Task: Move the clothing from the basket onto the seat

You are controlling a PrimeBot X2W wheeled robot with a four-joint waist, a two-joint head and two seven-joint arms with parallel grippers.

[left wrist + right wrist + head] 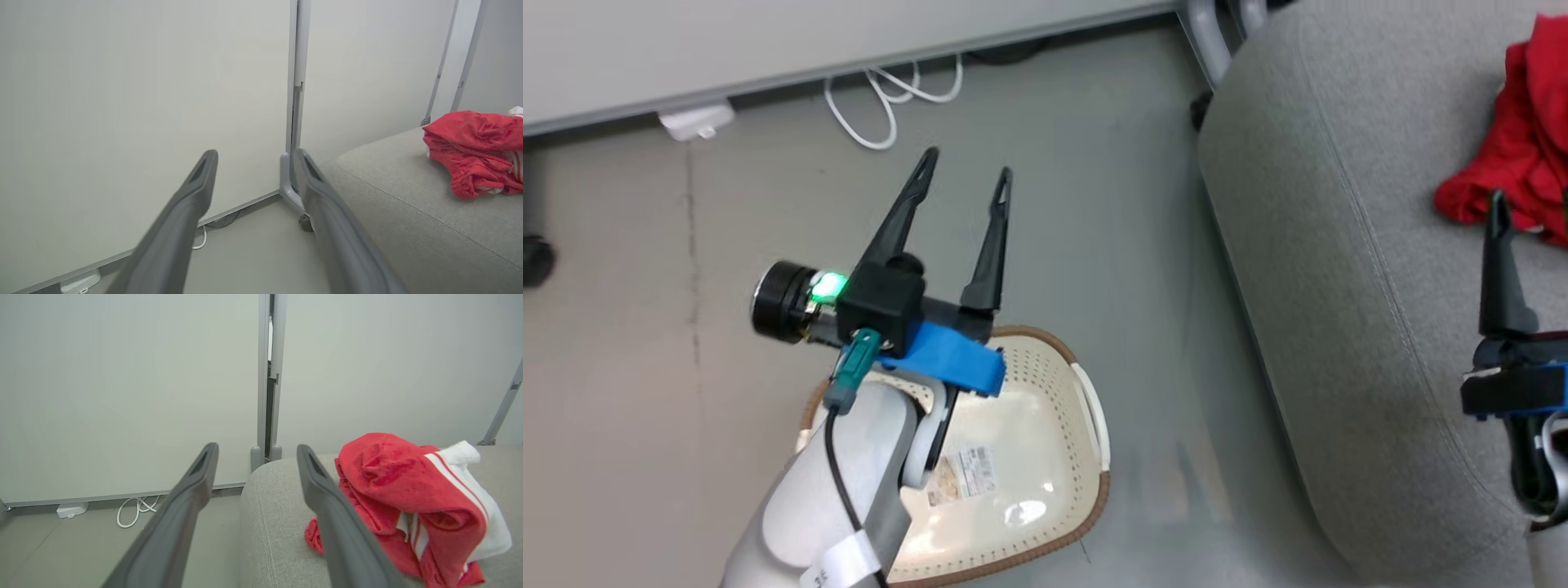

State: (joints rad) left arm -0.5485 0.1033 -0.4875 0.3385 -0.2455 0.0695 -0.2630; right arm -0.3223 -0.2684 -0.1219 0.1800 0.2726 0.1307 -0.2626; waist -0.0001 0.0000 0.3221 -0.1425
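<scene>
Red clothing (1515, 155) with white stripes lies bunched on the grey seat (1347, 269) at the right edge of the head view; it also appears as a red heap (476, 153) in the left wrist view and a red and white heap (408, 502) in the right wrist view. The cream basket (1021, 482) with a brown rim stands on the floor, holding only a paper label. My left gripper (968, 167) is open above the basket's far rim, holding nothing. My right gripper (257, 451) is open over the seat, just in front of the clothing; one dark finger (1499, 269) shows in the head view.
A white cable (890, 98) and a white adapter (696, 122) lie on the grey floor by the pale wall panels. A metal panel foot with a castor (1205, 49) stands at the seat's far corner. A dark castor (535, 260) is at the left edge.
</scene>
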